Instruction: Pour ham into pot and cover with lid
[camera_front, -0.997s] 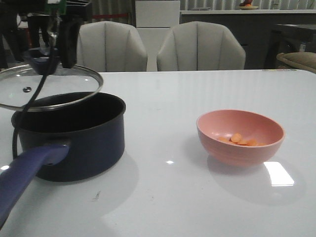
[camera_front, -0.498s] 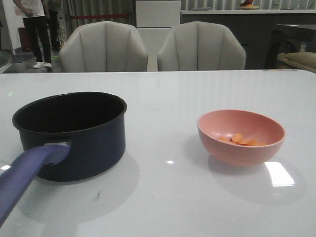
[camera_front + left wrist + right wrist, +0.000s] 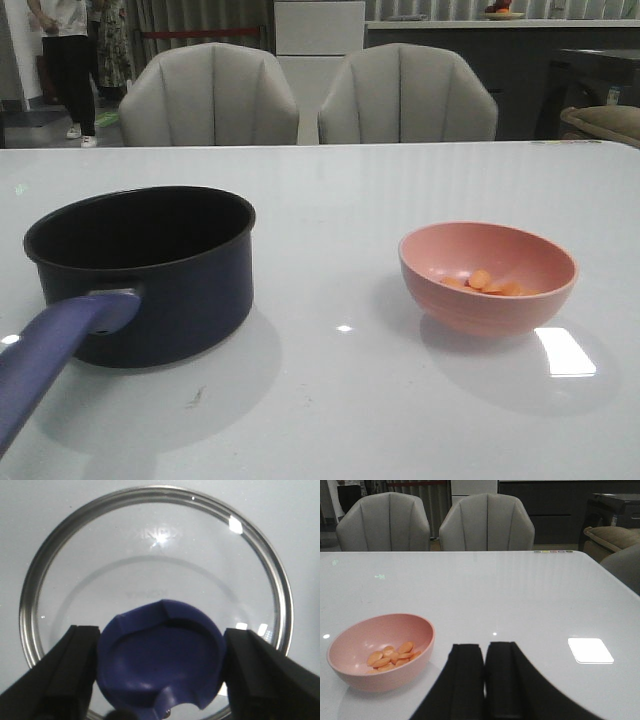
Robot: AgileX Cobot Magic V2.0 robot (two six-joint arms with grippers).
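Observation:
The dark navy pot (image 3: 140, 275) stands uncovered on the left of the white table, its purple-blue handle (image 3: 50, 355) pointing toward the front edge. To its right a pink bowl (image 3: 487, 300) holds several orange ham slices (image 3: 480, 281). No gripper shows in the front view. In the left wrist view my left gripper (image 3: 162, 635) is shut on the lid's blue knob (image 3: 160, 665), the glass lid (image 3: 155, 545) hanging over bare table. My right gripper (image 3: 484, 652) is shut and empty, well above the table beside the bowl (image 3: 350, 672) with the ham (image 3: 390, 656).
Two grey chairs (image 3: 210, 95) (image 3: 405, 95) stand behind the table's far edge. A person (image 3: 65, 60) stands in the room at the back left. A bright light reflection (image 3: 590, 650) lies on the tabletop near my right gripper.
One second ago my left gripper held the lid just above the pot. It has carried the lid off to the left, out of the front view. Pot and bowl have not moved.

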